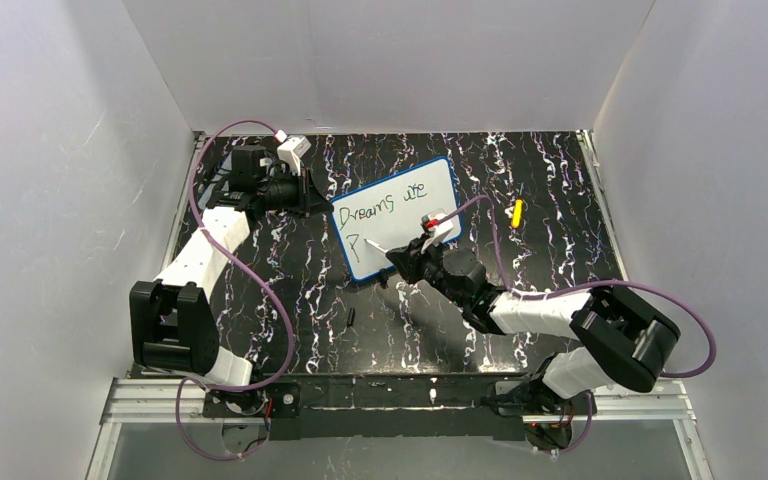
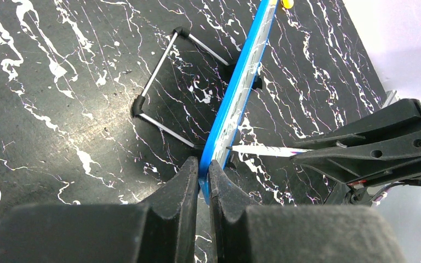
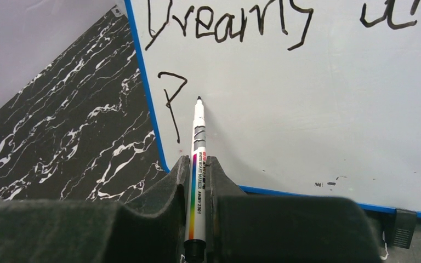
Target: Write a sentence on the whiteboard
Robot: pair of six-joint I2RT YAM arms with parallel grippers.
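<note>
The whiteboard (image 1: pixel 400 215) with a blue rim stands propped near the table's middle. It carries the sentence (image 1: pixel 396 201): "Dreams are" in the top row and a single "P" (image 3: pixel 171 98) starting the row below. My left gripper (image 2: pixel 203 169) is shut on the board's blue edge (image 2: pixel 235 93) at its left side (image 1: pixel 332 208). My right gripper (image 3: pixel 198 163) is shut on a white whiteboard marker (image 3: pixel 199 164). The marker's black tip (image 3: pixel 199 99) is at the board face just right of the "P". The marker also shows in the top view (image 1: pixel 382 248).
A wire stand (image 2: pixel 159 82) props the board from behind. A small yellow object (image 1: pixel 517 211) lies right of the board. A small black piece (image 1: pixel 351 318) lies on the black marbled table in front of it. White walls close in on three sides.
</note>
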